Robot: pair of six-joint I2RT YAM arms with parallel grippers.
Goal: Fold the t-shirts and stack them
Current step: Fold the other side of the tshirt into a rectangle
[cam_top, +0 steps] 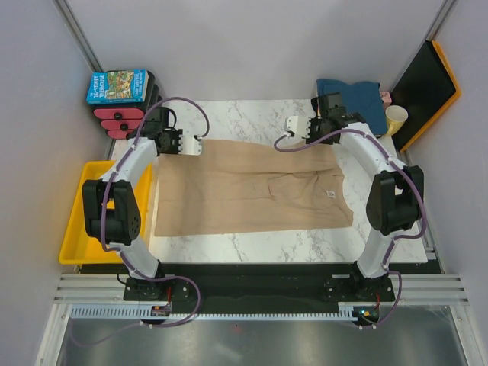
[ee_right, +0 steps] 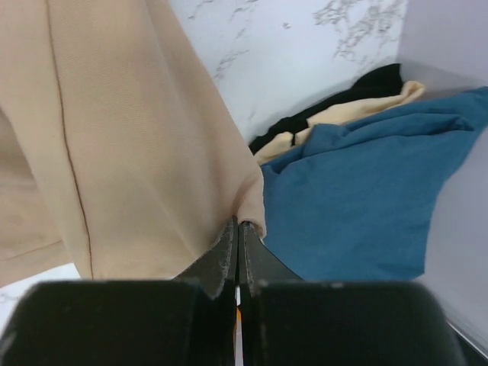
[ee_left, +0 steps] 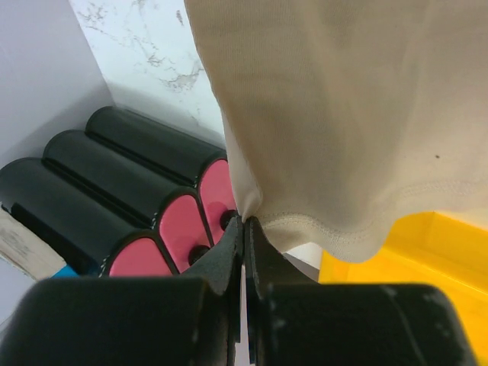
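A large tan-beige t-shirt (cam_top: 252, 187) lies spread on the marble table, its small white label (cam_top: 331, 194) near its right side. My left gripper (cam_top: 196, 145) is at the shirt's far left corner; in the left wrist view it (ee_left: 245, 223) is shut on the tan hem (ee_left: 335, 229). My right gripper (cam_top: 293, 126) is at the far edge, right of centre; in the right wrist view it (ee_right: 238, 224) is shut on a tan fold (ee_right: 152, 152). A teal-blue shirt (cam_top: 351, 95) lies piled at the back right, on cream (ee_right: 347, 114) and dark (ee_right: 335, 105) ones.
A yellow tray (cam_top: 76, 221) sits at the left table edge. A blue picture box (cam_top: 118, 85) rests on red-and-black cylinders (ee_left: 152, 198) at the back left. A pale yellow cup (cam_top: 396, 118) and a black-and-orange board (cam_top: 427, 84) stand at the back right.
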